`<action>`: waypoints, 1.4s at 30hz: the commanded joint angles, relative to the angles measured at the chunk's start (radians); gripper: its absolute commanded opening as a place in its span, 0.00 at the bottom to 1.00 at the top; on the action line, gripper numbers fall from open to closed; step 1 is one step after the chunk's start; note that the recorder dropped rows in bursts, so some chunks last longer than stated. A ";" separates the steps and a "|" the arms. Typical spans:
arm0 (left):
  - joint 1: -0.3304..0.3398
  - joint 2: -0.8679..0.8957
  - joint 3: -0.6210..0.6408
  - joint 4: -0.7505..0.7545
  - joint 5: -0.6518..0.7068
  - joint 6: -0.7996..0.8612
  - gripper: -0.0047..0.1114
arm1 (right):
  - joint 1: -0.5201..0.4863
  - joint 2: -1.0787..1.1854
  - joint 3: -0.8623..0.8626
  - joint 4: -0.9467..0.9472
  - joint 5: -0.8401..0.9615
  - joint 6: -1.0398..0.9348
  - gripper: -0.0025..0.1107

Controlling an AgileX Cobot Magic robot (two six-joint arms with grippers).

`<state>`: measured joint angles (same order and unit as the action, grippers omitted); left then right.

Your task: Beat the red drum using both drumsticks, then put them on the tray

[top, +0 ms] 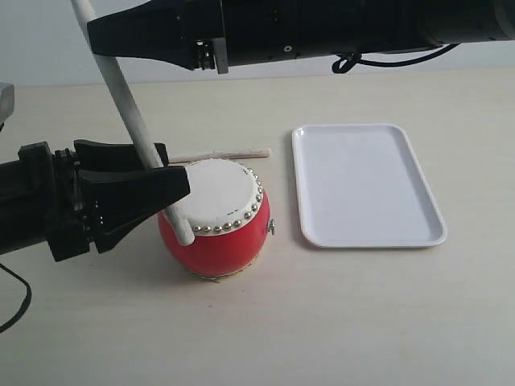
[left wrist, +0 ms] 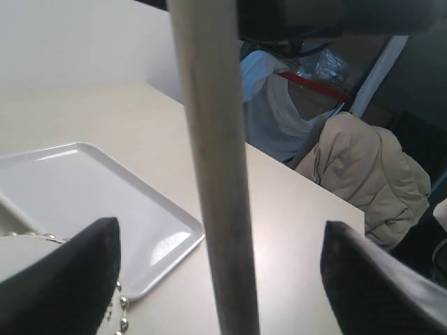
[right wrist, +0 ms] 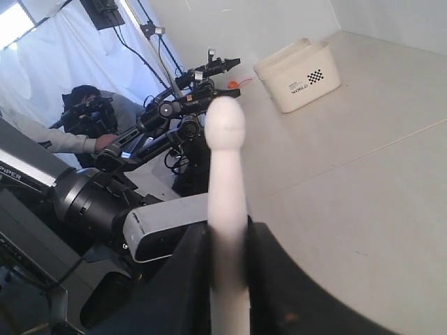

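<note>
Right now the right gripper (top: 95, 36) is clamped on one drumstick (top: 133, 121), which slants down between the wide-spread jaws of the left gripper (top: 177, 167), touching neither finger, its lower end in the air, clear of the red drum (top: 233, 237). That drum is a glossy red barrel with an off-white skin ringed by silver studs, and the second drumstick (top: 221, 153) lies flat on the table (top: 338, 322) just behind it. To its right, apart from it across a strip of bare tabletop, sits the white tray (top: 366, 185) with its low rim.
</note>
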<state>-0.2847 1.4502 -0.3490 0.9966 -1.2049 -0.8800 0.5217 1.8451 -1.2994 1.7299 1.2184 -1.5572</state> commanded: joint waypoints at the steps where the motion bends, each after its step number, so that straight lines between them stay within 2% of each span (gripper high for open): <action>1: -0.008 0.005 -0.006 -0.014 -0.016 0.008 0.69 | 0.003 0.004 0.006 0.015 0.003 -0.002 0.02; 7: -0.099 0.005 -0.006 -0.076 -0.016 0.032 0.69 | 0.003 0.004 0.006 0.015 0.003 -0.001 0.02; 12: -0.116 0.005 -0.006 -0.130 -0.007 0.049 0.68 | 0.003 0.004 0.006 0.015 0.003 -0.001 0.02; 15: -0.116 0.005 -0.006 -0.130 0.031 0.047 0.57 | 0.003 0.004 0.006 0.015 0.003 -0.001 0.02; 24: -0.116 0.005 -0.006 -0.126 0.032 0.038 0.04 | 0.003 0.004 0.006 0.015 0.003 -0.001 0.02; 30: -0.116 0.005 -0.006 -0.126 0.032 0.034 0.04 | 0.003 0.004 0.006 0.015 0.003 -0.001 0.04; 33: -0.114 0.001 -0.006 -0.125 0.035 0.034 0.04 | 0.003 0.004 0.006 0.015 0.003 -0.010 0.16; 34: -0.112 -0.003 -0.006 -0.125 0.037 0.034 0.04 | 0.003 0.004 0.006 0.015 0.003 -0.010 0.23; 36: -0.103 -0.013 -0.006 -0.123 0.046 0.034 0.04 | 0.003 0.004 0.006 0.015 0.003 -0.010 0.40; 38: -0.084 -0.028 -0.006 -0.119 0.066 0.032 0.04 | 0.003 0.004 0.006 0.015 0.003 -0.010 0.66; 40: -0.066 -0.040 -0.006 -0.117 0.077 0.014 0.04 | 0.003 0.004 0.006 0.015 0.000 -0.012 0.85; 42: -0.041 -0.054 -0.006 -0.113 0.104 -0.008 0.04 | 0.003 0.004 -0.007 0.015 -0.039 -0.012 0.95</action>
<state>-0.3517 1.4173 -0.3490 0.8800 -1.1315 -0.8627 0.5217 1.8451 -1.2994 1.7315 1.2177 -1.5640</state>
